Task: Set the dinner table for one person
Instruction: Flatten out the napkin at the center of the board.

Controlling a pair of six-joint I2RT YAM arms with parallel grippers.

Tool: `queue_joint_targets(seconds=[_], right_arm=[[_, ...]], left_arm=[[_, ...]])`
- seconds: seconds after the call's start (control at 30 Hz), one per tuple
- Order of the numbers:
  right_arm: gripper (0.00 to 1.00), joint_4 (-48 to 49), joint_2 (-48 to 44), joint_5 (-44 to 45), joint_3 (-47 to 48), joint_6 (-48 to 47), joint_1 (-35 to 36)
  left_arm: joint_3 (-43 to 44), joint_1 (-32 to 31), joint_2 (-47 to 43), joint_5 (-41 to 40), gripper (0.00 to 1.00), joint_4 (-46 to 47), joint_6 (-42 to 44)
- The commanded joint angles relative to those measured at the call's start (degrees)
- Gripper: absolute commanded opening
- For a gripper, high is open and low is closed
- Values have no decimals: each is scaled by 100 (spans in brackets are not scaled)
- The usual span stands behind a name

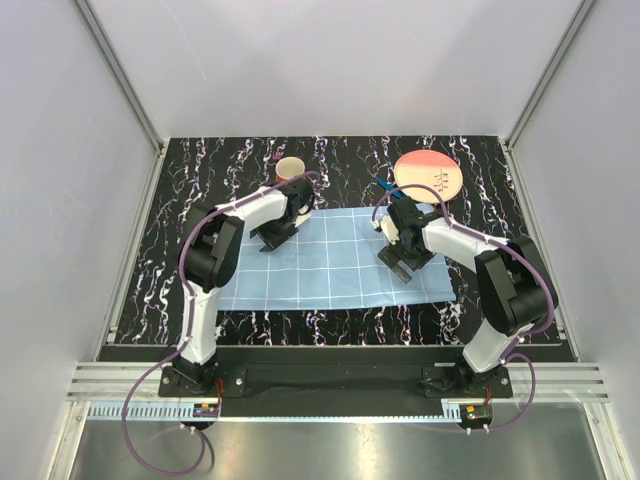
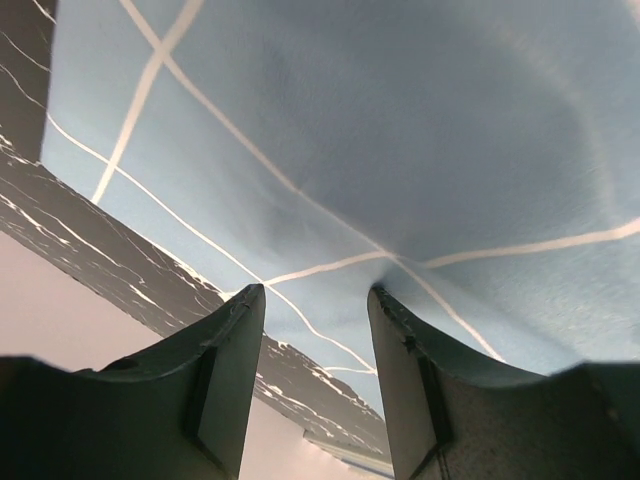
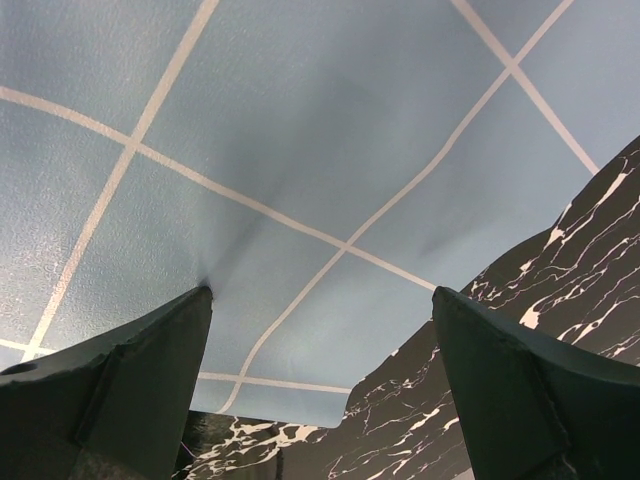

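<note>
Across the middle of the top view, a black tabletop (image 1: 200,180) streaked white and purplish, boxed in by pale walls. Carries a light-blue checked mat (image 1: 330,265) at frame centre, lying flat, long side running left to right. Just above the mat's upper left corner, on bare tabletop, a tan cup (image 1: 290,168), upright, mouth showing. Up and right of the mat, near its upper right corner, a round plate (image 1: 428,175), cream with an orange band along its upper part. Just left of the plate, something small and blue (image 1: 384,185), too small to name.

Low over the mat's upper left part, just below the cup, the left hand (image 1: 298,212). From its own wrist camera, fingers (image 2: 235,350) parted by a narrow gap, released, gripping nothing. Between them, blue cloth with white lines, slightly puckered just above the right-side fingertip. At lower left of that frame, a strip of black tabletop, then pale wall.

Over the mat's upper right part, below and left of the plate, the right hand (image 1: 395,228). From its wrist camera, fingers (image 3: 150,370) spread wide, released, nothing between them. Left-side fingertip touching the cloth, a small crease fanning out from the tip. Right-side fingertip near the mat's edge, black tabletop filling the lower right corner of that frame.
</note>
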Motion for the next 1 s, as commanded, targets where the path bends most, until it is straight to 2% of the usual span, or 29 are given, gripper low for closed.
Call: queue_joint_targets(seconds=[0.0,0.2,0.37,0.53,0.63,0.73,0.8,0.97], right_arm=[[100,-130,-172,66,-150,-23,102],[100,-60,-347,426,24,-224,93],[100,-77,-295,699,437,-278,93],[100,-349,-137,419,1194,-163,102],[100,-332,-207,-325,1265,-522,102],[100,-341,-295,-898,1256,-1225,137],[100,-498,-225,-1119,1308,-2127,137],[100,-719,-145,-1769,1405,-2966,128]], left_arm=[[101,-132,-72,237,52,781,-204],[-197,-124,-783,9,52,860,-213],[-505,-124,-1767,-114,52,1027,-91],[-1118,-124,-2628,-45,52,1605,374],[-1708,-124,-3137,297,52,2054,849],[-2234,-124,-3508,1000,54,2213,1331],[-2499,-141,-3649,1588,54,2170,1656],[-2755,-238,-3878,2239,56,2030,2212]])
